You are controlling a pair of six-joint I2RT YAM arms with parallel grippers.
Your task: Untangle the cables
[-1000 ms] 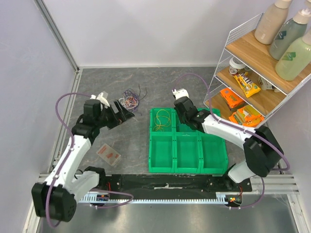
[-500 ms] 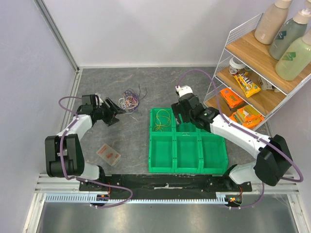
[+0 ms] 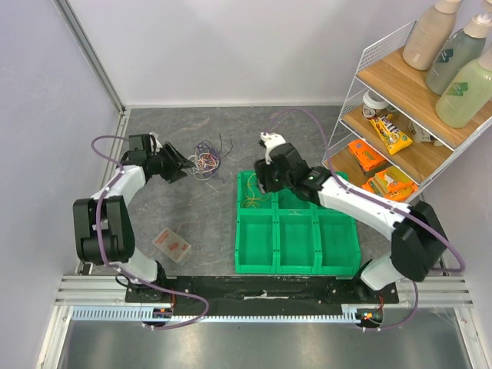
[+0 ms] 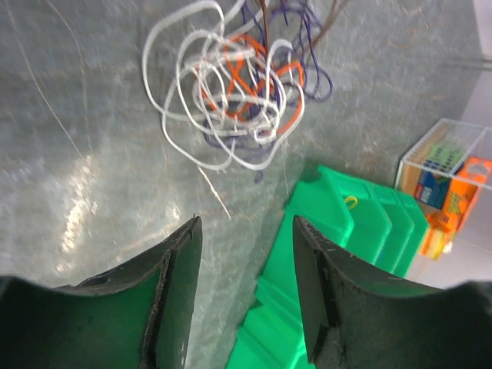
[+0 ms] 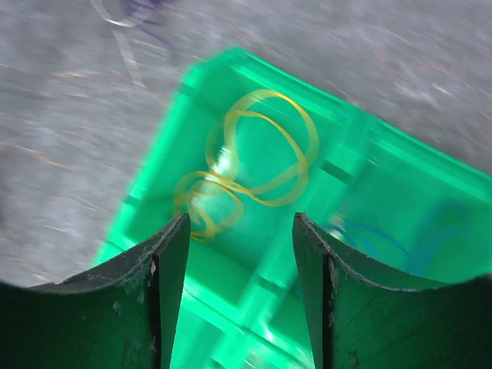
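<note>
The tangled cables (image 3: 205, 157) lie on the grey table, white, orange, purple and dark loops; in the left wrist view the bundle (image 4: 234, 81) sits just beyond my fingers. My left gripper (image 3: 178, 163) is open and empty, above the table just left of the bundle. A yellow cable (image 3: 257, 190) lies in the far-left compartment of the green tray (image 3: 296, 265); it shows in the right wrist view (image 5: 254, 165), with a blue cable (image 5: 384, 234) in the neighbouring compartment. My right gripper (image 3: 264, 176) is open and empty above the yellow cable.
A small clear box (image 3: 171, 244) with orange contents lies on the table at the near left. A wire shelf (image 3: 400, 115) with snack packets and bottles stands at the right, close to the tray's far corner.
My left arm has dropped low and reached toward the bundle. My right gripper has swung left from the tray's middle to above the yellow cable's compartment.
</note>
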